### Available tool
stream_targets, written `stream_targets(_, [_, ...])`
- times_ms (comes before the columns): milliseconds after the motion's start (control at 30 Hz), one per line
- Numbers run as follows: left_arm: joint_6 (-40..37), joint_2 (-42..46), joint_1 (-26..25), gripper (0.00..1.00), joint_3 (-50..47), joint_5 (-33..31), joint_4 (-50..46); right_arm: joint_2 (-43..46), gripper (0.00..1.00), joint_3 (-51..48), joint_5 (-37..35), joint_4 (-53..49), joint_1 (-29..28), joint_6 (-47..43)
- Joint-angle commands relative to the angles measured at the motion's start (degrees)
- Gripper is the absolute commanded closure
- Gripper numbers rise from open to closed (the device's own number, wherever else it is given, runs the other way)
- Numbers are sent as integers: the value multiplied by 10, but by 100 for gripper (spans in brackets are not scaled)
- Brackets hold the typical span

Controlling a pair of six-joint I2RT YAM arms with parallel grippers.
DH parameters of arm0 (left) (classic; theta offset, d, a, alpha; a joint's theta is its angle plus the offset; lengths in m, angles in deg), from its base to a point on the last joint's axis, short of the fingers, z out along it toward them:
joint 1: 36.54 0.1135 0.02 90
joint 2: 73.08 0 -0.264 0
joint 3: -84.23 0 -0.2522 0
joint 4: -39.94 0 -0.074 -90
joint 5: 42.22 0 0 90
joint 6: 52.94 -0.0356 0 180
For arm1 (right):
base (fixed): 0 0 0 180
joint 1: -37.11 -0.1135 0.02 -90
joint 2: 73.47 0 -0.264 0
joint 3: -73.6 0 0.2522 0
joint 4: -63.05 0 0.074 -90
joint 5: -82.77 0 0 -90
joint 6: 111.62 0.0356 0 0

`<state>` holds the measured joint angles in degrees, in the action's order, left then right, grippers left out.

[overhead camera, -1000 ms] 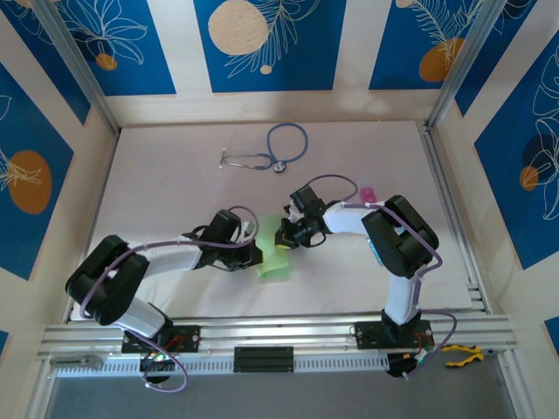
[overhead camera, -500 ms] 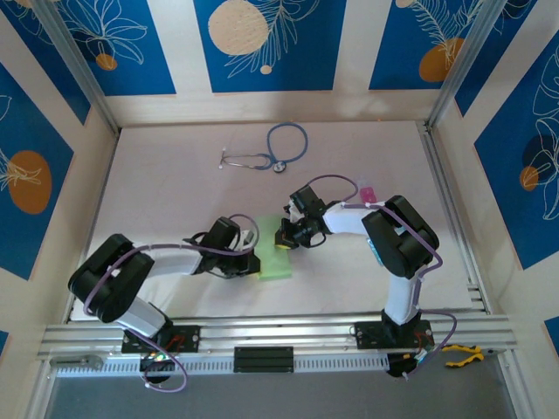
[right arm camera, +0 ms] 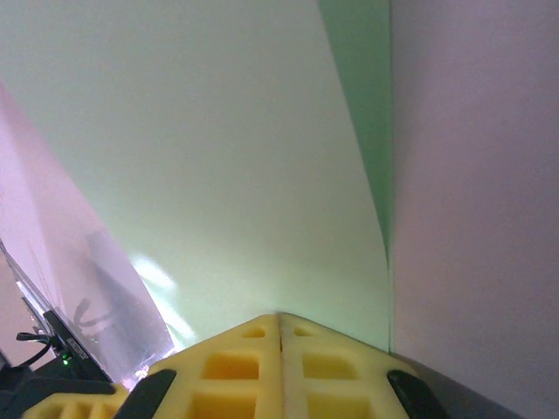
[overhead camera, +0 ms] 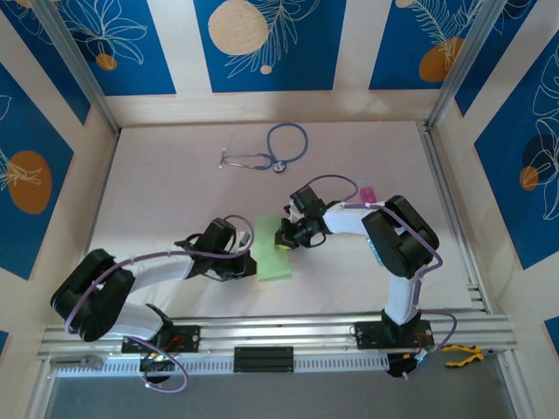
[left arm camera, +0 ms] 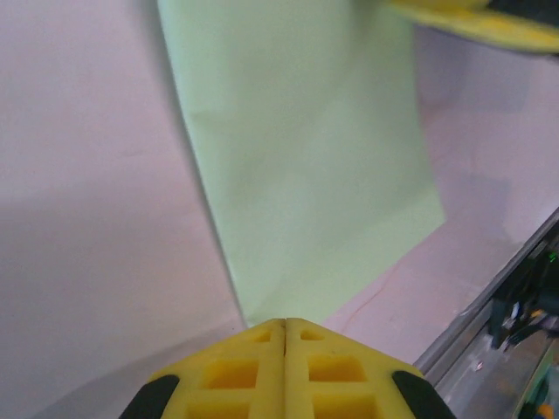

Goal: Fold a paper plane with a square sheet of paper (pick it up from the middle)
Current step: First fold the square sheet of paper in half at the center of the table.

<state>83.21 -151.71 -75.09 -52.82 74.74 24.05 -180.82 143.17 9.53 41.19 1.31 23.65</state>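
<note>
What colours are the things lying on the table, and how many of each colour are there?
Green: 1, the paper
Blue: 2, the stethoscope and a light blue thing partly under the right arm
Pink: 1, the block
Total: 4

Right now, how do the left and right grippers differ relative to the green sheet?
The left gripper sits at the left edge of the square sheet of paper, near its front corner. The right gripper is over the sheet's far part, tips apparently on it. Both arms are folded at the elbow. Both grippers are shut.
</note>
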Motion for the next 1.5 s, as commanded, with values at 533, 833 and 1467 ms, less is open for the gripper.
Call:
stream_targets(533, [51, -76, -17, 98, -36, 29, 117, -30, 100, -31, -66, -97, -4, 4])
stream_targets(833, [5, -50, -33, 99, -58, 18, 51, -30, 100, -34, -67, -97, -4, 4])
stream_targets(1467, [-42, 47, -27, 96, 49, -46, -56, -31, 100, -29, -62, -104, -6, -2])
